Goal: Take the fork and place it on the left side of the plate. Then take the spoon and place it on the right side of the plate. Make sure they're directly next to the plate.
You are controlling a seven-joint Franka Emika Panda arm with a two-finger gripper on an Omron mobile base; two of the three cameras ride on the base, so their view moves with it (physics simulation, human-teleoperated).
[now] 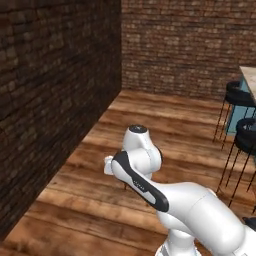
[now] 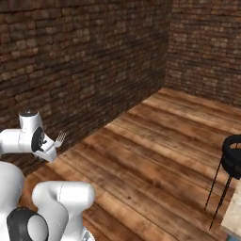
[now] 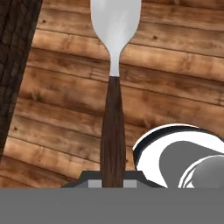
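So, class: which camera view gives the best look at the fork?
The hand view: the fork runs up the picture, its brown handle held in the shut pincer, silver head above. The right base view shows just its small tines past the hand. The left base view adds nothing.

1. The white arm [image 1: 150, 185] rose from the lower right of the frame.
2. Dark brick walls [image 1: 50, 90] filled the left and top.
3. Black stools [image 1: 245, 135] stood at the right edge on the wooden floor [image 1: 100, 200].
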